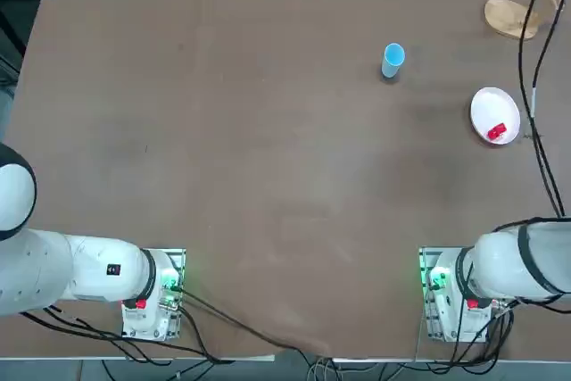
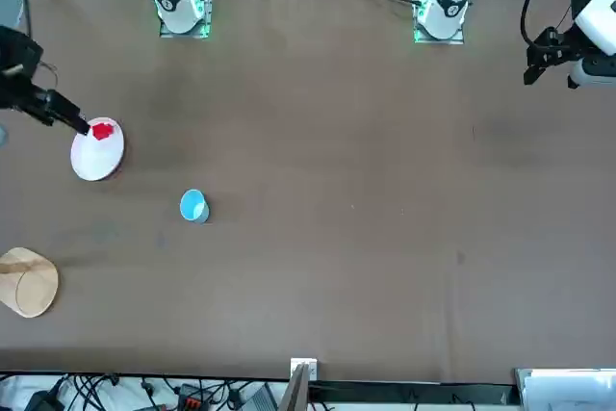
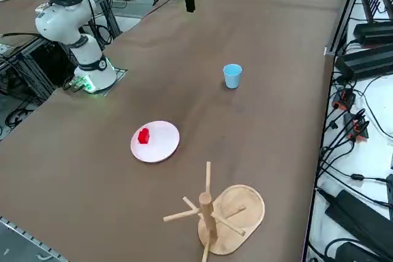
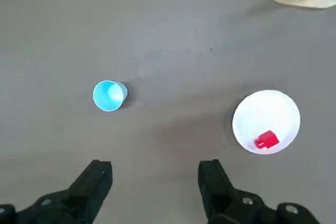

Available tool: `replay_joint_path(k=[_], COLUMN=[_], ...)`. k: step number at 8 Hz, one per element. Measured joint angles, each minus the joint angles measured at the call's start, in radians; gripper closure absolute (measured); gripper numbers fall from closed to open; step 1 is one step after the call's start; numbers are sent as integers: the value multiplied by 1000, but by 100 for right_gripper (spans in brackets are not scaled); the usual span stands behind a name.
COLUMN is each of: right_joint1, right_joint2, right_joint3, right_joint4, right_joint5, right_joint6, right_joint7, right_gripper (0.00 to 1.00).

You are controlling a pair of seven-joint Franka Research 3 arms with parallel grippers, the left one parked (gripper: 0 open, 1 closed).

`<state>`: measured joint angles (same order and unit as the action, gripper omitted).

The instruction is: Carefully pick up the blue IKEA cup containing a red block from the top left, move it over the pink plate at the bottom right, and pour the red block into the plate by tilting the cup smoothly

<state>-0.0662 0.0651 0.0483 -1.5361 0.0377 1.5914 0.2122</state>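
Broad brown table [image 1: 268, 176], cables along its edges. The small light-blue plastic cup [image 1: 393, 59] stands upright; at its 4 o'clock, well apart, the pale pink round plate [image 1: 495, 115] holds the red block [image 1: 497, 132]. The right tool [image 4: 155, 182] hangs above, fingers apart, empty.

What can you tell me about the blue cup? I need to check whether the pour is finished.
The blue IKEA cup is a small light-blue tumbler, plastic by its look, slightly tapered with a round rim. It stands upright on the bare brown table, apart from everything. Its inside looks empty; the red block lies on the pink plate instead. Nothing touches the cup: the right gripper hangs open, high above the table.
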Motion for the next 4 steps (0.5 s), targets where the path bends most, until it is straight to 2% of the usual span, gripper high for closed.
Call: replay_joint_path(k=[2,4], right_joint1=[1,3], right_joint2=[-5,-19], right_joint3=[3,28], right_joint4=[-6,-6], right_joint5=[-5,-39], right_joint6=[-16,-52], right_joint7=[13,19], right_gripper=[0,0])
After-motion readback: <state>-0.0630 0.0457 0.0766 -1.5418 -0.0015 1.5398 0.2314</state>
